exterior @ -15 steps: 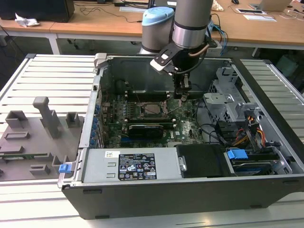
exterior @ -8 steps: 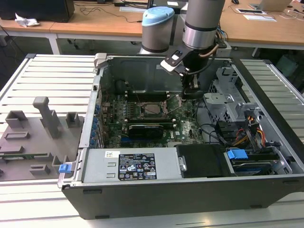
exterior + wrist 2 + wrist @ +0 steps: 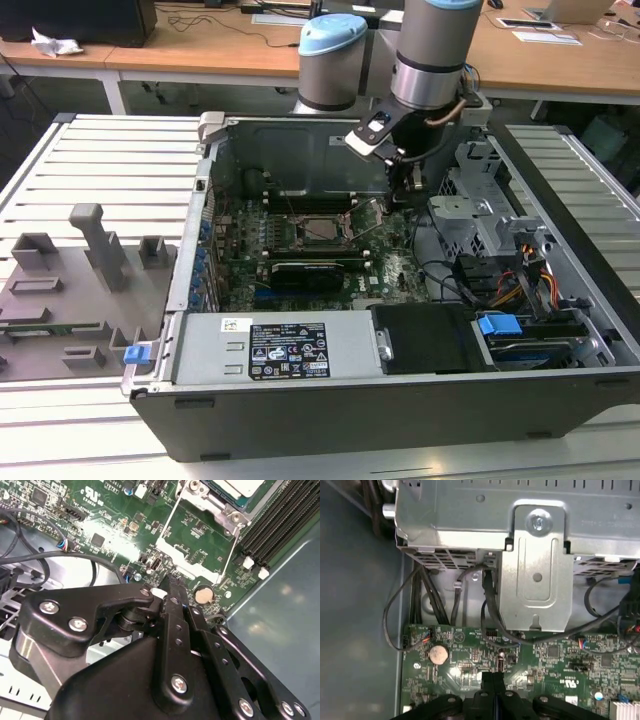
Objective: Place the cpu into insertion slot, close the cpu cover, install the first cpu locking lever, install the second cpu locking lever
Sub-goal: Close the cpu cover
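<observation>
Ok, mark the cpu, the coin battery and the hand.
cpu [image 3: 322, 228]: exterior view, middle of its silver top.
coin battery [image 3: 438, 654]: first wrist view, centre of its face.
hand [image 3: 493, 677]: first wrist view, between its fingertips.

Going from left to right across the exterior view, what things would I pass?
Tall grey post → small blue clip → cpu → gripper → metal drive cage → orange cables

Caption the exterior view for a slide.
Gripper hovers over the motherboard beside the insertion slot in an open computer case.
</observation>
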Robot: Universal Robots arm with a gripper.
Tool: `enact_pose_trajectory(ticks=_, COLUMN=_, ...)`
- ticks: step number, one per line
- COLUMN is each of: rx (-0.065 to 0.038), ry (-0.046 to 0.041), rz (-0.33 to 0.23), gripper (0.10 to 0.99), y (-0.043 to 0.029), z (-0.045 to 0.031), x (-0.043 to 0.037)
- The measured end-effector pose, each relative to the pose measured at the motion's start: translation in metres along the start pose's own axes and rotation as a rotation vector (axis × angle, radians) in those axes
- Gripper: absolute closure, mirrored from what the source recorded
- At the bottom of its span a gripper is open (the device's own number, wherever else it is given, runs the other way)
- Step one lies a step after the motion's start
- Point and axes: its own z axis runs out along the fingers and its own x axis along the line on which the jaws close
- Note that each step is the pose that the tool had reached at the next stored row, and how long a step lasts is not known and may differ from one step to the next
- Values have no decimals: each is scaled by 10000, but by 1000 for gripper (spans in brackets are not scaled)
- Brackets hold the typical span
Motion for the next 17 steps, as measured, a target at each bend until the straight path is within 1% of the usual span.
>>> enact_pose_trajectory(ticks=1, rx=26, ry=1, rz=1, gripper=976, y=-1, z=28, x=0)
enact_pose_trajectory(ticks=3, rx=65, ry=3, rz=0, gripper=976, y=-1, z=50, x=0)
enact_pose_trajectory(ticks=4, rx=147, ry=8, rz=0, gripper=976, y=-1, z=50, x=0)
enact_pose_trajectory(ticks=6, rx=490, ry=22, rz=0, gripper=976, y=-1, z=36, x=0)
enact_pose_trajectory(ticks=7, rx=627, ry=28, rz=1, gripper=976, y=-1, z=26, x=0)
enact_pose_trajectory(ticks=9, rx=810, ry=34, rz=-1, gripper=976, y=-1, z=8, x=0)
enact_pose_trajectory(ticks=10, rx=866, ry=40, rz=0, gripper=976, y=-3, z=5, x=0)
enact_pose_trajectory(ticks=14, rx=876, ry=37, rz=0, gripper=976, y=-35, z=3, x=2)
enact_pose_trajectory(ticks=17, rx=875, ry=37, rz=-1, gripper=976, y=-107, z=2, x=4)
